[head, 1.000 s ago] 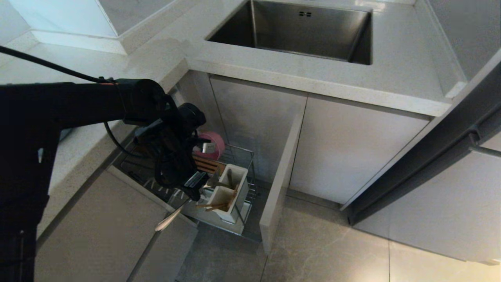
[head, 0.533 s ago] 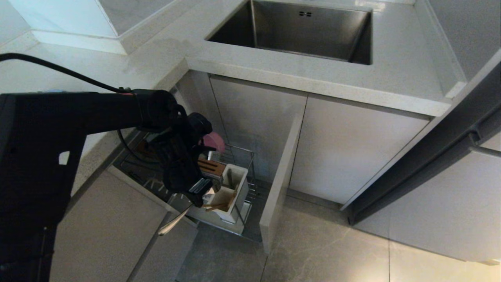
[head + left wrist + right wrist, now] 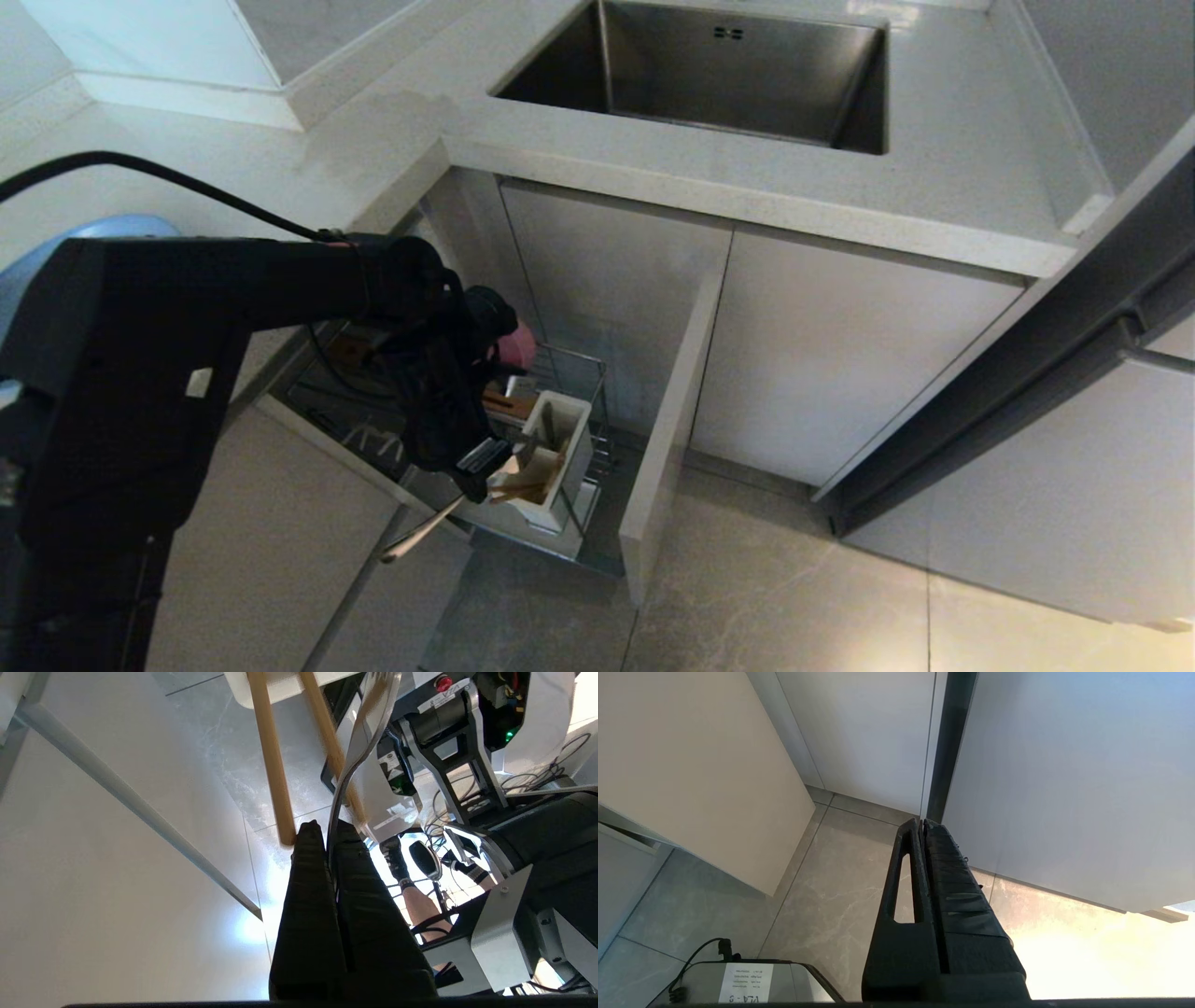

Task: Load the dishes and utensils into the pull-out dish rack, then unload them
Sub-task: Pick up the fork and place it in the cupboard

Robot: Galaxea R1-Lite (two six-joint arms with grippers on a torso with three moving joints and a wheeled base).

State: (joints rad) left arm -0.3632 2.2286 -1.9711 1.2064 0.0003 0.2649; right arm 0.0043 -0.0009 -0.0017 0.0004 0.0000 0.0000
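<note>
My left gripper (image 3: 478, 464) (image 3: 329, 833) hangs over the front of the pull-out dish rack (image 3: 585, 371), shut on a silver fork (image 3: 420, 530) (image 3: 359, 732). The fork sticks out past the fingertips, down toward a cabinet panel beside the rack. Right beside the fingers, two wooden chopsticks (image 3: 523, 487) (image 3: 273, 765) lean out of the white utensil box (image 3: 553, 459). A pink bowl (image 3: 516, 347) stands in the rack behind my wrist, mostly hidden. A blue plate (image 3: 131, 225) shows on the counter at left, behind my arm. My right gripper (image 3: 922, 823) is shut and empty, low over the floor.
The steel sink (image 3: 728, 75) is set in the counter above. The rack's tall front panel (image 3: 667, 439) stands at its right end. A neighbouring beige cabinet panel (image 3: 280, 532) lies below the fork. The robot's base (image 3: 467, 742) is close behind the fork.
My left arm has dropped lower and shifted slightly right over the rack, carrying the fork along. The blue plate on the counter has come into view behind the arm.
</note>
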